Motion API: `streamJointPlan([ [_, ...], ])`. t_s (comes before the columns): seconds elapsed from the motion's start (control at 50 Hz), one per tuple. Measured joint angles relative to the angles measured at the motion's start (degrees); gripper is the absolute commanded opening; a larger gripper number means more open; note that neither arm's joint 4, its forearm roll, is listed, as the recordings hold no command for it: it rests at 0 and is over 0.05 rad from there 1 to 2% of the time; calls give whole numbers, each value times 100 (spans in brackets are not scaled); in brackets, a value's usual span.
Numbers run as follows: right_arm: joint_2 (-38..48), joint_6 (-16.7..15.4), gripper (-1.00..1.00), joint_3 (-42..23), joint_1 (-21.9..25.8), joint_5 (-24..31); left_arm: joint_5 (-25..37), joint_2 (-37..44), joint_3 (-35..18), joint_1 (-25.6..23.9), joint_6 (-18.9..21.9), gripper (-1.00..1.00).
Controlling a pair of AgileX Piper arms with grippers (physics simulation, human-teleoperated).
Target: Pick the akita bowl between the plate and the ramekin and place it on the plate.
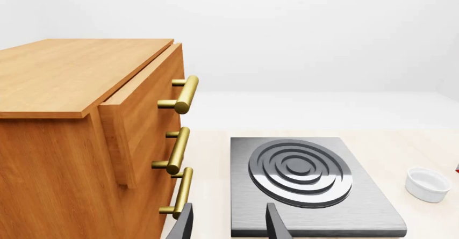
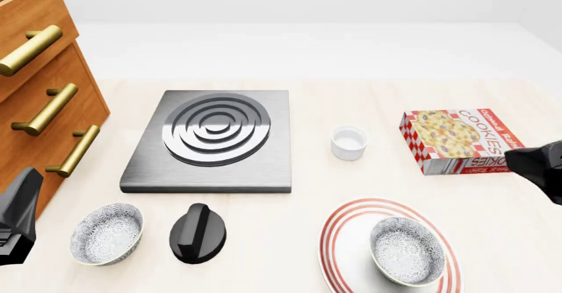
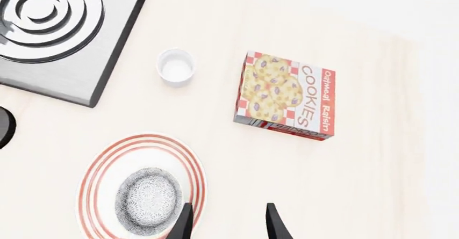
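An akita bowl (image 2: 407, 250), white with grey-blue speckles, stands upright on the red-ringed plate (image 2: 341, 240) at the front right. In the right wrist view the same bowl (image 3: 147, 200) sits inside the plate (image 3: 97, 166). The plain white ramekin (image 2: 349, 142) stands apart, farther back than the plate. My right gripper (image 3: 227, 227) is open and empty, above the table beside the plate's rim. My left gripper (image 1: 229, 228) is open and empty too, facing the stove plate near the drawers. Only the arm bodies show at the front view's side edges.
A second speckled bowl (image 2: 107, 232) rests at the front left beside a black knob-shaped object (image 2: 197, 232). A grey stove plate (image 2: 213, 138) lies mid-table. A wooden drawer cabinet (image 2: 35, 102) with brass handles fills the left. A cookie box (image 2: 459, 140) lies at the right.
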Motion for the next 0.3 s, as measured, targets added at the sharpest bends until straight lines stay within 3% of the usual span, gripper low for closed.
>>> streamJointPlan([
  [0.3, -478, -159, 100, -668, -302, 370, 0, 0, 0, 0, 0, 100],
])
